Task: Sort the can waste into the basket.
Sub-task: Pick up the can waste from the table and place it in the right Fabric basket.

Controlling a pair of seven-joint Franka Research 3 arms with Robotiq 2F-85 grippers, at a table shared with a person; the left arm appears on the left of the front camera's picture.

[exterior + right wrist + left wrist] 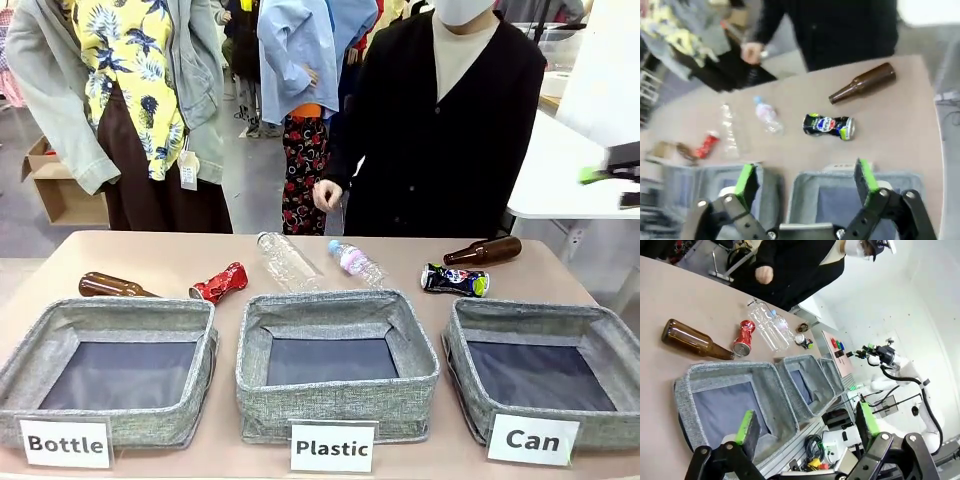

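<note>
Right now both of my grippers stand wide open with nothing between the green pads. My left gripper (806, 419) hangs off to the left of the "Bottle" bin (110, 312). My right gripper (804, 175) looks down past the far rim of the basket (530, 312), the grey woven one with the white "Can" card (533, 439) on its front. These two and the "Plastic" bin (335, 300) between them sit side by side along my edge of the tabletop (150, 250), and in each the dark lining shows bare from wall to wall. The red can (220, 283) lies crushed on the tabletop just behind the far right corner of the "Bottle" bin, beside a brown bottle (110, 286) on its side. The dark can (455, 281), with green and yellow markings, lies on the tabletop just behind the far left corner of the basket, and a second brown bottle (485, 251) lies a little beyond it. Behind the "Plastic" bin lie a large clear bottle (285, 262) and a small clear bottle (356, 262) with a blue cap. A person (440, 130) in a black cardigan stands at the far side, one hand (326, 195) loosely curled near the tabletop's far edge.
</note>
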